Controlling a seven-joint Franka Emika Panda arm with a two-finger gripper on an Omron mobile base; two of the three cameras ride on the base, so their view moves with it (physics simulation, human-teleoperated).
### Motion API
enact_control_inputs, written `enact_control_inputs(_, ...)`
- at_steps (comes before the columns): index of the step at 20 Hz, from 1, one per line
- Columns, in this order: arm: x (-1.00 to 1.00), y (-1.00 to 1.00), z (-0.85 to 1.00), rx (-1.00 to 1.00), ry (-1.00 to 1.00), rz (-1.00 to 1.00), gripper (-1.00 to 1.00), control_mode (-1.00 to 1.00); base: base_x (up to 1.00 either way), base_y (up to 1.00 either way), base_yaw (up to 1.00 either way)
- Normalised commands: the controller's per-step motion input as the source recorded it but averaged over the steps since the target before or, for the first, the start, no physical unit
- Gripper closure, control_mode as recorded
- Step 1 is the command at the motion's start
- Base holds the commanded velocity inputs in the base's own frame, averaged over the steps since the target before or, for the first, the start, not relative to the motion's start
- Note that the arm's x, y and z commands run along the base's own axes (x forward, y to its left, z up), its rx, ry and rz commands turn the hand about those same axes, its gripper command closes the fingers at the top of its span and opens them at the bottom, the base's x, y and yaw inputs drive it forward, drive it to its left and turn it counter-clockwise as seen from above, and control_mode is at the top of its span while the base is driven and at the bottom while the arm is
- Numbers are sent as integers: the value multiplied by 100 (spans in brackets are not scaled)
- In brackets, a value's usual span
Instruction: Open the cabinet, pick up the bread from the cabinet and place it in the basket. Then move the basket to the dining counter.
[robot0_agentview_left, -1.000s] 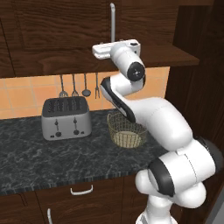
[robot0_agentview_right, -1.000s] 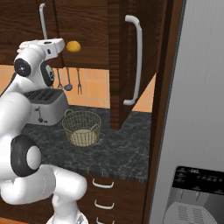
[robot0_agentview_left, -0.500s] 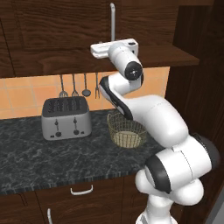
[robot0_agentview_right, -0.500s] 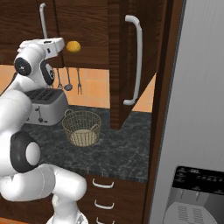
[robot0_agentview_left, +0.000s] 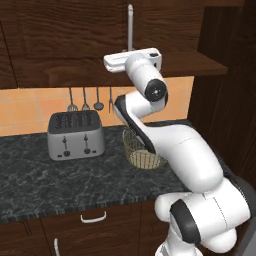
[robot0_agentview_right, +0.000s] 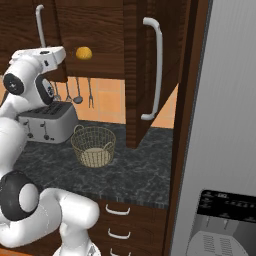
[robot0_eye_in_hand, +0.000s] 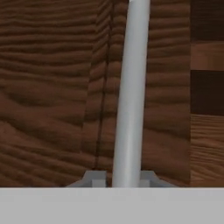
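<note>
The dark wooden cabinet (robot0_agentview_left: 70, 40) has its right door (robot0_agentview_right: 137, 75) swung open. Its left door has begun to swing open. Inside on the shelf sits the round golden bread (robot0_agentview_right: 83, 53). My gripper (robot0_eye_in_hand: 120, 179) is up at the left door's silver bar handle (robot0_eye_in_hand: 131, 87), and its fingertips (robot0_eye_in_hand: 94, 178) hug the bar's lower end from both sides. From the base the same gripper (robot0_agentview_left: 129, 53) (robot0_agentview_right: 43, 49) sits at the foot of that handle. The wire basket (robot0_agentview_left: 142, 150) (robot0_agentview_right: 93, 145) stands below on the black counter. The dining counter is out of view.
A silver toaster (robot0_agentview_left: 75, 135) (robot0_agentview_right: 47, 120) stands left of the basket on the black speckled counter (robot0_agentview_left: 50, 185). Utensils (robot0_agentview_left: 85, 100) hang on the tiled wall. The open door juts out over the counter. A grey fridge (robot0_agentview_right: 225, 125) fills the right side.
The fingers have closed in on the left door's handle. The arm has moved back, drawing the handle with it, and the bread and basket stay put.
</note>
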Motion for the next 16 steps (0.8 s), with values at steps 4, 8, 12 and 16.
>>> enact_control_inputs(4,-96,57,0,0,0,-9,100,-100,0,0,0)
enact_control_inputs(8,-70,69,0,0,0,-10,100,-100,0,0,0)
enact_control_inputs(12,-44,89,0,-1,0,-8,100,-100,0,0,0)
enact_control_inputs(16,-41,100,0,-4,0,-7,100,-100,0,0,0)
